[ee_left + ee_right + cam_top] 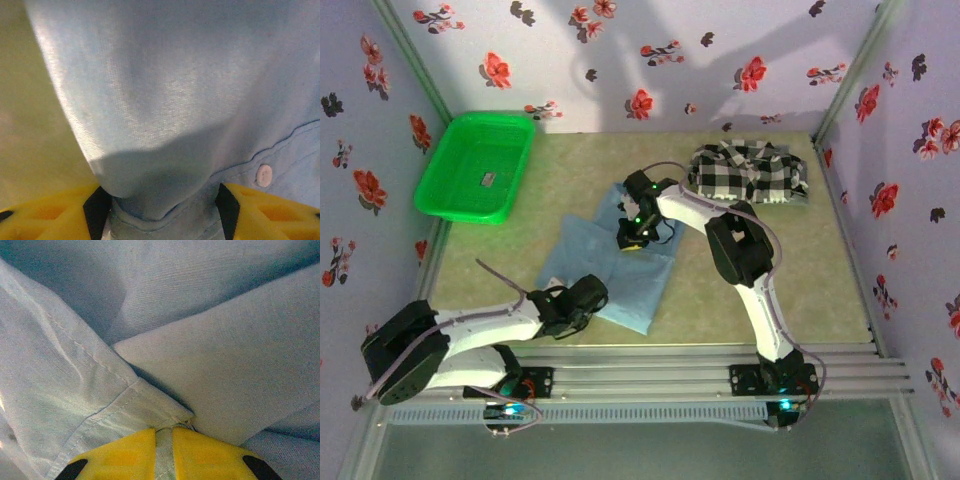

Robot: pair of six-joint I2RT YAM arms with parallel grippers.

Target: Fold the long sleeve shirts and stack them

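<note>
Light blue shirt [620, 268] mid-way across the table [800, 275], likely soft, light and floppy, best taken at stitched edges; right gripper [164, 432] pressed together on a hem [120, 407], left gripper [160, 207] straddling a bunched fold near a button [264, 175], clamped or not hard to tell; checked shirt [748, 172] crumpled far right.

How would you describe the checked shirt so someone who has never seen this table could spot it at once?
Start with the pale green table between the flowered walls and go to its far right corner. The checked shirt lies bunched there. Its black-and-white squares set it apart from the plain light blue shirt mid-table and the green basket at far left.
</note>
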